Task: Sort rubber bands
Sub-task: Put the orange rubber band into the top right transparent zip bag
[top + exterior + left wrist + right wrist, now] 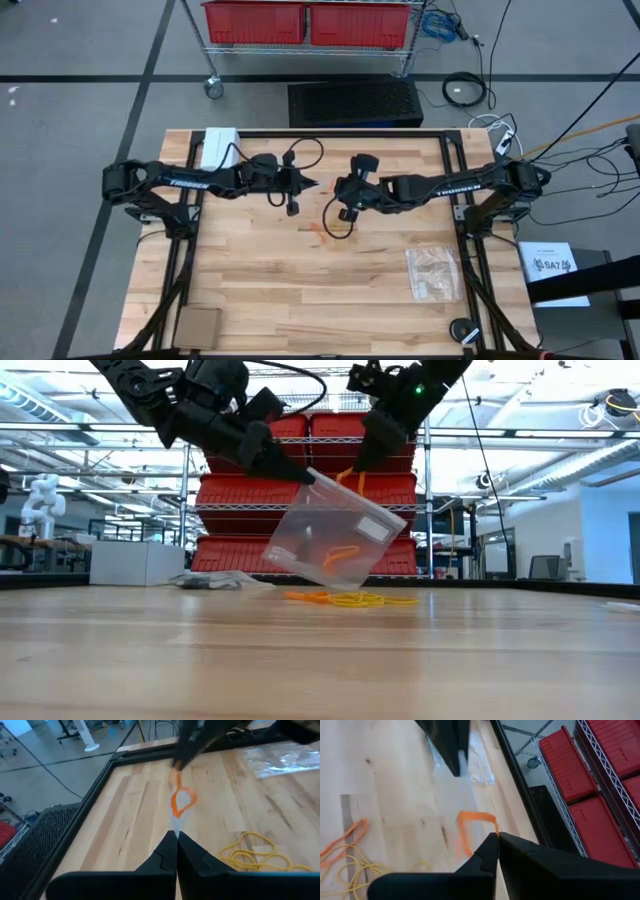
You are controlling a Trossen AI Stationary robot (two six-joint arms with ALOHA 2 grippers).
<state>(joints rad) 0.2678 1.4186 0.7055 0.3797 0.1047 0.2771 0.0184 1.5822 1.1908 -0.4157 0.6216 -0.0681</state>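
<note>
While both arms are meeting at frame centre, left gripper [300, 472] is pinching clear zip bag [335, 535] by one top corner, jaws fully closed; right gripper [362, 460] is clamping an orange rubber band likewise. Bag is hanging tilted above table [320, 660], orange rubber band [340, 554] lying inside. Yellow and orange rubber bands [350, 599] are lying on wood just below.
</note>
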